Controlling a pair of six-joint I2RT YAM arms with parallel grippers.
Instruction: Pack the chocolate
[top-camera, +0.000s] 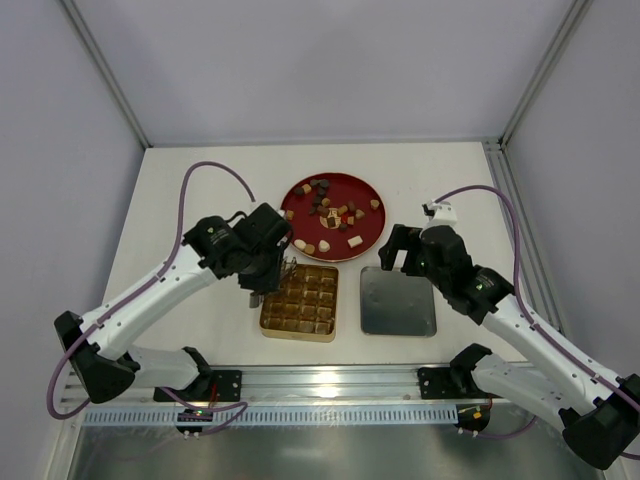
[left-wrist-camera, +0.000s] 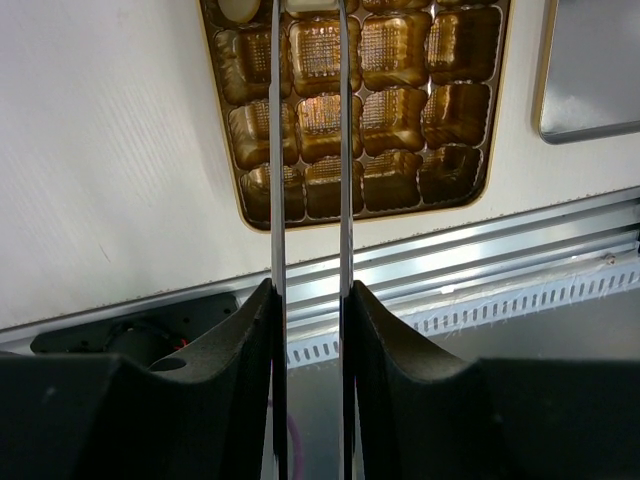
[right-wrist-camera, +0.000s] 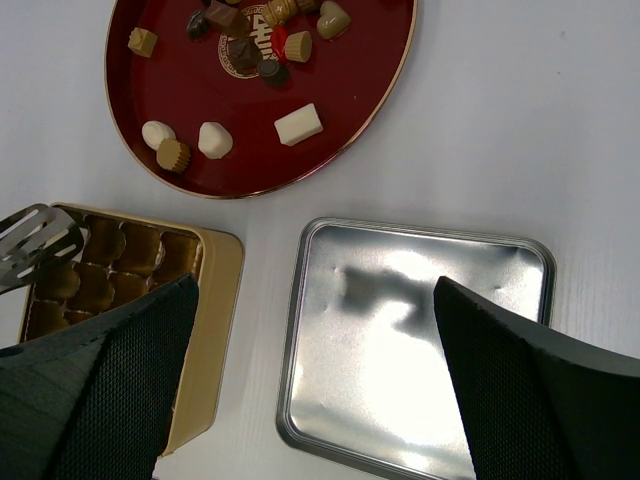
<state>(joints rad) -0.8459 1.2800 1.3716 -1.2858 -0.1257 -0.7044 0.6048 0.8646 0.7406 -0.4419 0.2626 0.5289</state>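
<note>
We read this as a robotics lab cell: a white table (top-camera: 200, 180) with pale panels (top-camera: 320, 60) behind and beside it on metal frame posts (top-camera: 105, 75), and a slotted aluminium rail (top-camera: 330, 412) along its near edge (arm bases (top-camera: 205, 383) bolted there, purple cables (top-camera: 215, 167) looping above the table).

box (left-wrist-camera: 400, 110): glossy gold | lid (right-wrist-camera: 420, 340): shiny metal | plate (right-wrist-camera: 180, 90): glossy | chocolate (right-wrist-camera: 298, 124): smooth
</note>
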